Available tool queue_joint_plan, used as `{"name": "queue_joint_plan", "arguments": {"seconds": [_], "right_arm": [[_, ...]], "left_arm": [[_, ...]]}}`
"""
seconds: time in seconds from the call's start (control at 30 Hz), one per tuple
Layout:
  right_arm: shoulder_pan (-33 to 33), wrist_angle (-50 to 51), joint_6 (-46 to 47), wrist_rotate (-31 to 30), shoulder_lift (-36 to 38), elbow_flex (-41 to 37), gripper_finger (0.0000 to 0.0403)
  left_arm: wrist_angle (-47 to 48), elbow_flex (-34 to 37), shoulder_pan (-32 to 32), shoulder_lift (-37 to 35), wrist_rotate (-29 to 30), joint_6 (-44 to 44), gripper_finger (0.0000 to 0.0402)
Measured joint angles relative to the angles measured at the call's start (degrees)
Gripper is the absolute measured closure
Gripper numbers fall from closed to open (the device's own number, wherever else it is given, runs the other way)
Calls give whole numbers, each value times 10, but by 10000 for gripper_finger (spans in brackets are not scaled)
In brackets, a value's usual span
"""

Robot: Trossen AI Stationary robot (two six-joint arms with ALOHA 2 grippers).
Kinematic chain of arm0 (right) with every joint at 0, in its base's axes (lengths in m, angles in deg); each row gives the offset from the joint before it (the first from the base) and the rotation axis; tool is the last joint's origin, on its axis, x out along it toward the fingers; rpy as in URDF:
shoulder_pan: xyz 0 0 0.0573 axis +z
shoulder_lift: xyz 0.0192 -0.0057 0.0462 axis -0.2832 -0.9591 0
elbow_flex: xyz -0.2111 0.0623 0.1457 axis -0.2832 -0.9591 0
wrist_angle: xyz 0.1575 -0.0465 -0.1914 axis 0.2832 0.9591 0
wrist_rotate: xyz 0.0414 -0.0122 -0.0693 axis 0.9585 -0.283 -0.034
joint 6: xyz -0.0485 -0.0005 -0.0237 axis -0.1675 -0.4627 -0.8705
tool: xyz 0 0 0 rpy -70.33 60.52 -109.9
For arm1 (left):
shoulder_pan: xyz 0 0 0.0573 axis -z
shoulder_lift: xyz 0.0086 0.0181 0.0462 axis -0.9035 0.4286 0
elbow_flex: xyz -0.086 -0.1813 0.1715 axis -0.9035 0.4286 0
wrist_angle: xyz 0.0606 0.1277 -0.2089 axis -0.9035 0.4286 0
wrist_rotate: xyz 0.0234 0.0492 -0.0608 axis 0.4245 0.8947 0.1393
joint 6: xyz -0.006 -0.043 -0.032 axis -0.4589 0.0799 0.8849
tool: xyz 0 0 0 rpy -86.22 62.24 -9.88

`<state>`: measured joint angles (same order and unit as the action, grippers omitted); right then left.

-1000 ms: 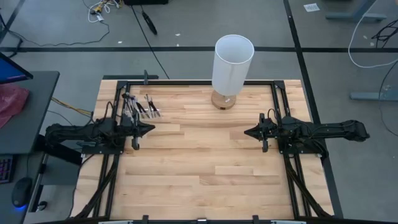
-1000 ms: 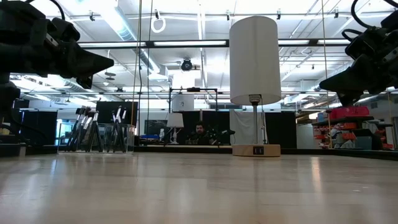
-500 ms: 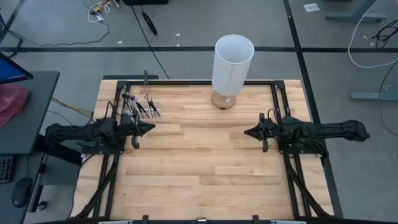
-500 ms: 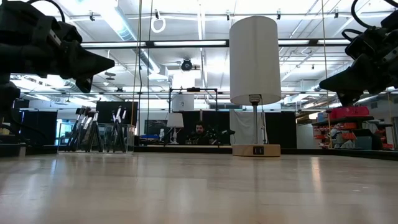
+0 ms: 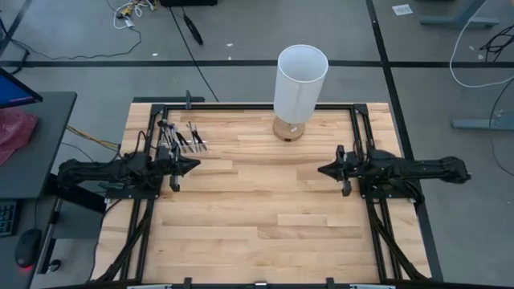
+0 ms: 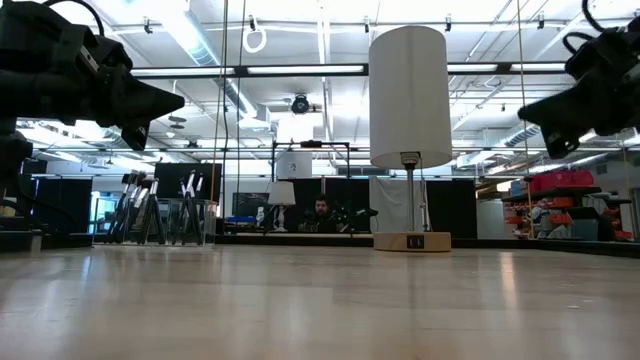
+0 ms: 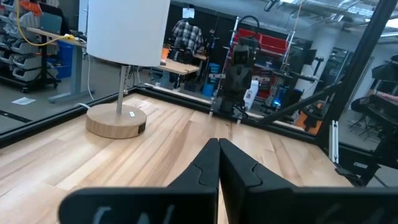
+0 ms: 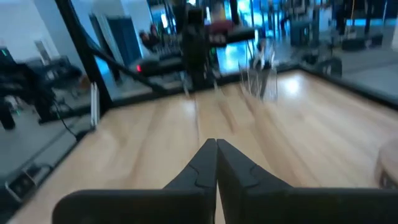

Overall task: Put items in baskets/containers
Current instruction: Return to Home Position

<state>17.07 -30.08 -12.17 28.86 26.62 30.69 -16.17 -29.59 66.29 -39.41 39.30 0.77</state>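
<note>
Several thin dark brushes (image 5: 181, 138) stand leaning in a low clear container (image 6: 203, 228) at the table's far left; the right wrist view shows them blurred (image 8: 261, 79). My left gripper (image 5: 195, 165) hangs shut and level just on the near side of them, above the table, touching nothing; its fingers meet in the left wrist view (image 7: 218, 143). My right gripper (image 5: 320, 170) hangs shut and level at the table's right side, pointing toward the left arm, far from the brushes (image 8: 216, 143).
A tall white cylinder lamp (image 5: 301, 80) on a round wooden base (image 7: 116, 121) stands at the far middle of the table. Black frame rails (image 5: 359, 128) run along the table's edges. A person (image 6: 322, 212) sits in the room beyond the table.
My right gripper has risen a little and drawn slightly back toward the table's right edge, staying shut. The brushes and container have not moved.
</note>
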Motion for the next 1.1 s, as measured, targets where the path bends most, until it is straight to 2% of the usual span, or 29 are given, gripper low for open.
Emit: {"name": "queue_joint_plan", "arguments": {"seconds": [0.17, 0.6, 1.1], "right_arm": [[0, -1, 0, 0, 69, 0, 390], [3, 7, -79, 6, 69, 0, 390], [3, 5, -75, 1, 63, -1, 390]], "left_arm": [[0, 0, 0, 0, 0, 0, 397], [-1, 0, 0, 0, 0, 0, 397], [-1, 0, 0, 0, 0, 0, 397]]}}
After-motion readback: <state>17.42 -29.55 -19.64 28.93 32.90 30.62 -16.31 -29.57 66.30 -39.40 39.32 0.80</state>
